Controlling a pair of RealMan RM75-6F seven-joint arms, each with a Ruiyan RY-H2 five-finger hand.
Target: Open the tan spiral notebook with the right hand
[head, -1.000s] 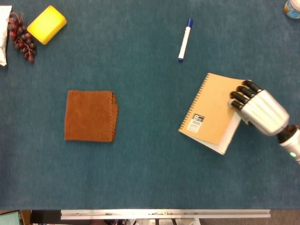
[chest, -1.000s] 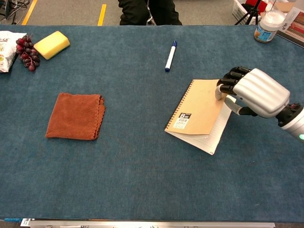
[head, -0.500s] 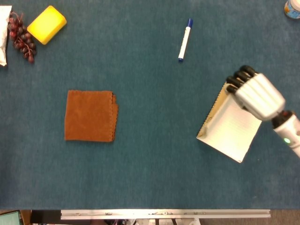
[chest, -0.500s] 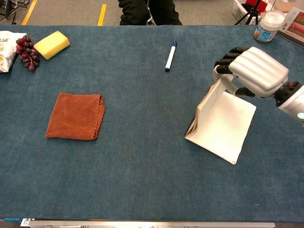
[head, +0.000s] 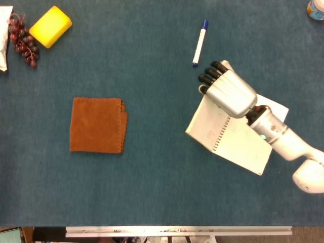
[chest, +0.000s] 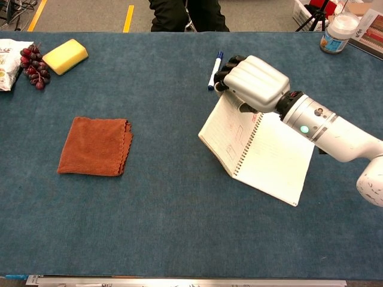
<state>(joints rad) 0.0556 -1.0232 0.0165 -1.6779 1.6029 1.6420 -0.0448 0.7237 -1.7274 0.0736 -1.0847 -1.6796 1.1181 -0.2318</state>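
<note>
Bright, even overhead light in both views, shadows soft and short. The silver hand (chest: 254,82) catches mild glare on its shell. Focus crisp across the blue surface (head: 152,182), with slight softness toward the corners.

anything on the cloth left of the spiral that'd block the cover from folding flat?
Nothing visible does. The right hand holds the cover's top edge, with the cover tilted over past the spiral. The table cloth beside it is bare; the blue marker lies beyond the hand and the brown cloth far left.
</note>
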